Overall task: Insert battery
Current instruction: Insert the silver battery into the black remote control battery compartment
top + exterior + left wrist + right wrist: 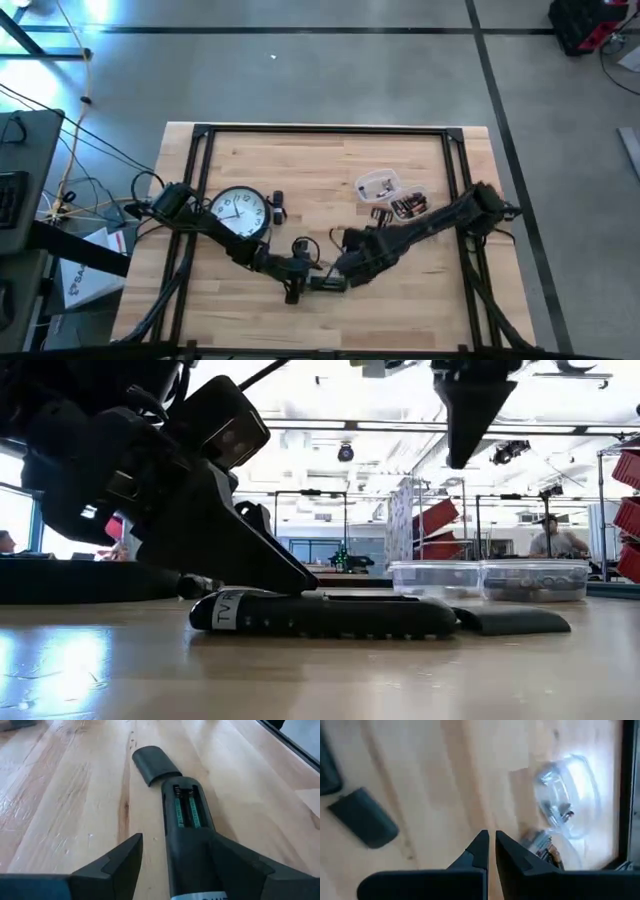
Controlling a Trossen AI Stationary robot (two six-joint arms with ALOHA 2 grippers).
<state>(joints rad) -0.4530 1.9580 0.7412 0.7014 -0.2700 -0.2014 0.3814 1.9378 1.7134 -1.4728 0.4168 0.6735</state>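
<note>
The remote (pixel 187 835) runs off the frame edge; container (pixel 565 795) contents are blurred.

Grey concrete floor (pixel 330 80) — red bins (pixel 625 465), bright ceiling lights.

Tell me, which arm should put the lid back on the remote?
The right. Its end effector hangs empty near the lid, while the left end effector straddles the remote.

Remote (pixel 187 827) lying on the table (pixel 330 160) between the left end effector's (pixel 175 865) fingers, its detached cover (pixel 155 764) lying just beyond, clock (pixel 238 212) sitting left, containers (pixel 378 186) sitting right behind.
</note>
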